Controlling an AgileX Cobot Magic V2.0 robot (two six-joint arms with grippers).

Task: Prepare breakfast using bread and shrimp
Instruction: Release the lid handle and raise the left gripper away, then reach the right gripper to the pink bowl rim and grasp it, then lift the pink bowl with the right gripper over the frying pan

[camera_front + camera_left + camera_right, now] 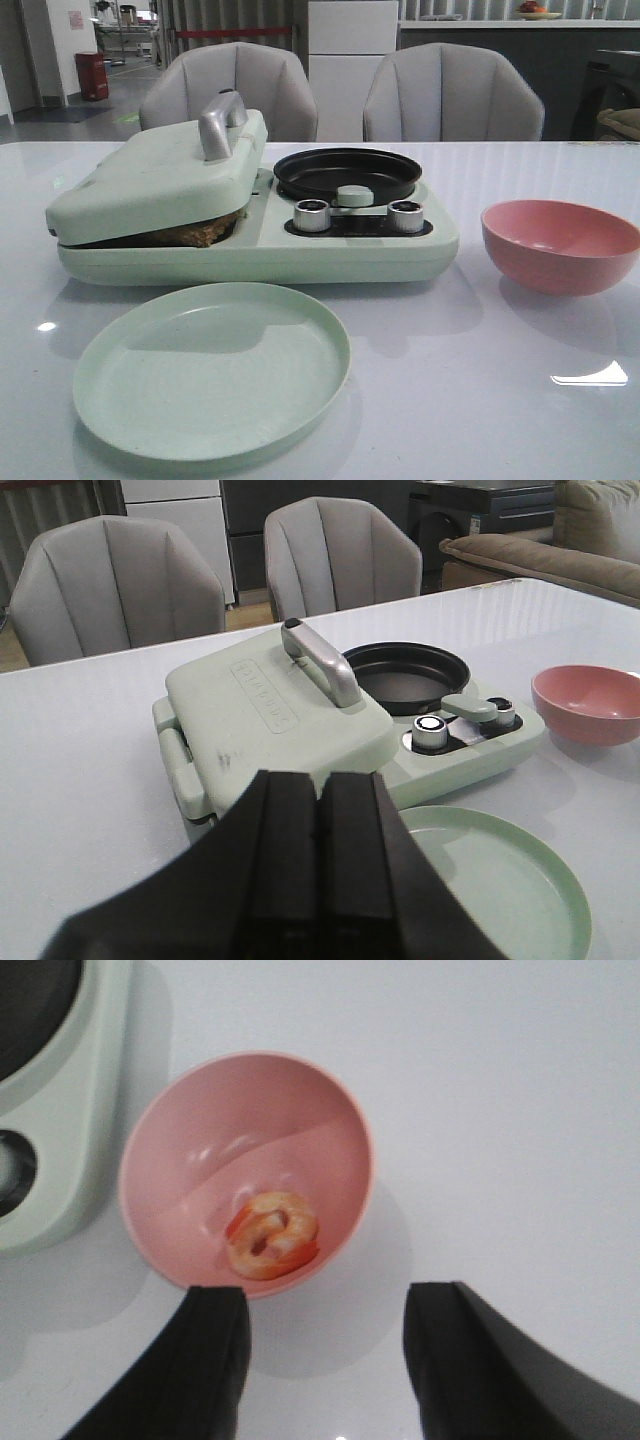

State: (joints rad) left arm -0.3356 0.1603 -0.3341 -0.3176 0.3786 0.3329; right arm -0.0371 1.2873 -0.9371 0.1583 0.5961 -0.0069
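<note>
1. Green-cased breakfast maker (250, 235) occupies the table centre in the front view. Its hinged lid (160, 175) rests slightly ajar over the bread (195, 233), of which only a brown edge shows in the gap. The black pan (347, 172) beside the lid is empty, as is the pale green plate (210, 370) in front. The pink bowl (560, 245) stands to the right, apart from the appliance. Neither arm appears in this view.

2. Left wrist view: the left gripper (320, 880) hangs above the table on the near side of the lid, its fingers nearly closed. The lid handle (325, 662) lies ahead of it, not touched.

3. Right wrist view: the right gripper (325, 1360) hovers over the bowl's near rim, fingers spread wide with nothing between them. The shrimp (272, 1235) lies curled in the bottom of the bowl, untouched.

4. Progress, as a judgement: the bread stage appears complete or under way. Remaining: grasp the shrimp, transfer it to the pan, then serve onto the plate.
</note>
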